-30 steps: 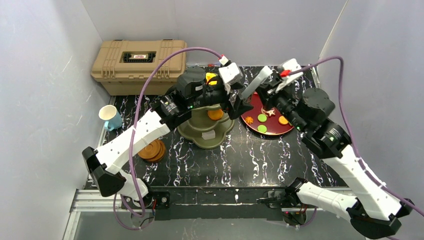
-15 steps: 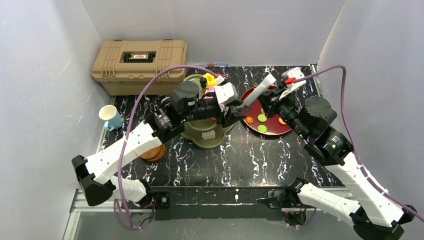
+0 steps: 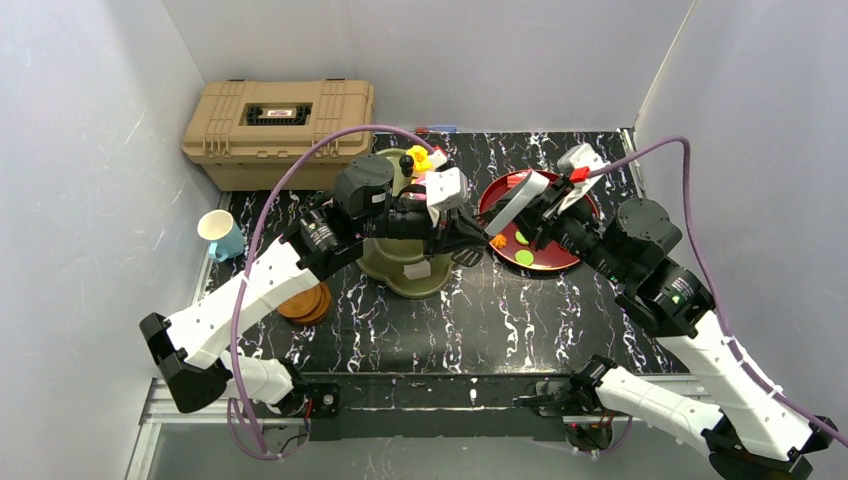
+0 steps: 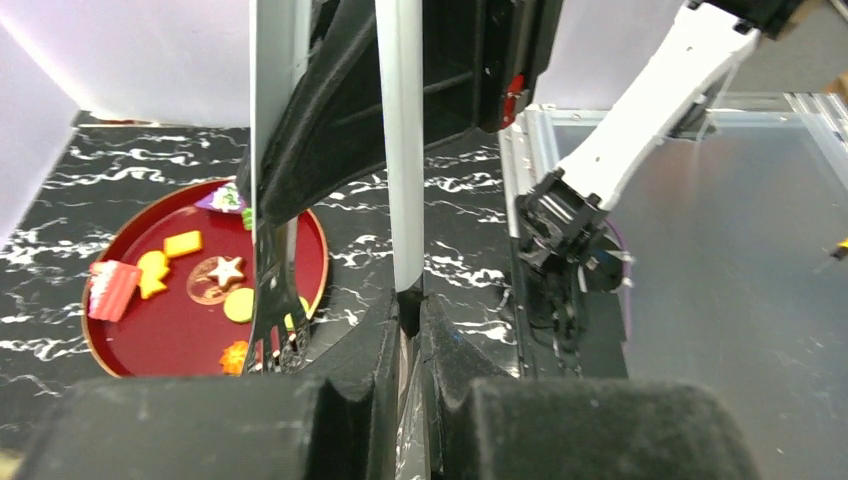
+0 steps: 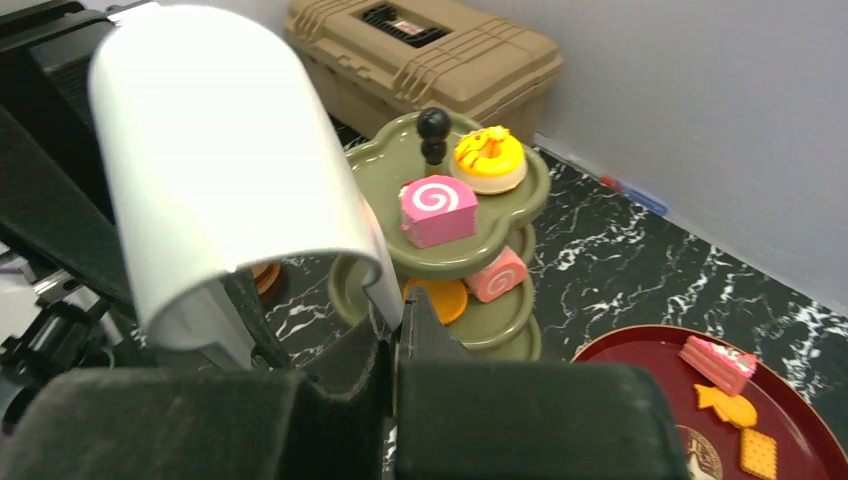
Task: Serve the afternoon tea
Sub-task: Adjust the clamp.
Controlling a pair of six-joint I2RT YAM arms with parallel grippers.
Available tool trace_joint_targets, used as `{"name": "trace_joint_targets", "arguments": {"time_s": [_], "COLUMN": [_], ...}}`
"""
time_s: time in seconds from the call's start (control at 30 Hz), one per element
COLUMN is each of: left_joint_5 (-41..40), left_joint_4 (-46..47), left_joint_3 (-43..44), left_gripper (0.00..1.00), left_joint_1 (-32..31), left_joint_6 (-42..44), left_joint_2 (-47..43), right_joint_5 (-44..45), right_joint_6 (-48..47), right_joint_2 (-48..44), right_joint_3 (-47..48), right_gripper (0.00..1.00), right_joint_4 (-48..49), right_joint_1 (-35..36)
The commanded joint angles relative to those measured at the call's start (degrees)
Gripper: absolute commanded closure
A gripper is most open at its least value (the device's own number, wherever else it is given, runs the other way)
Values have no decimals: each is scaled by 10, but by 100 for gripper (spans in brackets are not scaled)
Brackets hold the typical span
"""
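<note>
Looking through the left wrist camera, I see the left gripper [image 4: 407,306] pinched fully shut on one arm of the white tongs [image 4: 398,150], which rises straight up from between its pads. The tongs' other arm runs alongside on the left and ends in a dark slotted tip, showing in front of the dark-red plate [image 4: 170,332]. On that plate lie loose toy pastries, among them a star biscuit [image 4: 225,270].

From the right wrist camera, the right gripper [image 5: 393,330] is closed as well. The broad curved bend of the tongs comes up out of its finger gap, so both claws have hold of the same tool.

Only this view gives me the green stand [image 5: 385,165] tier by tier. A pink swirl cake [image 5: 438,208] and a yellow-topped pastry [image 5: 489,155] sit on the top tier beside the black knob [image 5: 433,122]. A pink roll [image 5: 497,275] and an orange round sit on the tier below.

Overhead, the left arm covers much of the stand. The two claws meet between stand and plate, with the tongs slanting across. Only there do I see the white-and-blue cup [image 3: 220,235] at the table's left edge and the wooden saucers [image 3: 305,302] stacked near the stand. The tan toolbox [image 3: 278,130] sits in the far left corner.
</note>
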Motion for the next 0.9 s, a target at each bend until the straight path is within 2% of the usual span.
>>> {"name": "trace_joint_targets", "arguments": {"time_s": [0.0, 0.1, 0.2, 0.3, 0.4, 0.57, 0.7, 0.87], "left_joint_5": [80, 108, 144, 173, 190, 216, 226, 274], "left_joint_4": [-57, -71, -77, -77, -79, -102, -128, -202], "left_joint_3": [23, 42, 56, 49, 40, 43, 49, 79], "left_gripper": [100, 100, 100, 100, 100, 100, 100, 100], "left_joint_1": [5, 12, 24, 34, 42, 53, 57, 62], "left_joint_6": [-12, -31, -61, -69, -85, -88, -69, -27], "left_joint_2": [1, 12, 16, 6, -7, -13, -16, -13], "right_joint_5": [-57, -96, -121, -137, -184, -250, -287, -289], "right_joint_6": [27, 29, 19, 2, -21, -71, -77, -92], "right_joint_2": [9, 12, 10, 7, 15, 62, 77, 84], "right_joint_3": [36, 46, 58, 84, 119, 183, 187, 201], "right_gripper": [94, 79, 54, 34, 22, 14, 13, 14], "right_joint_4": [26, 0, -37, -84, -146, -256, -262, -275], "right_joint_1": [-1, -1, -1, -1, -1, -1, -1, -1]}}
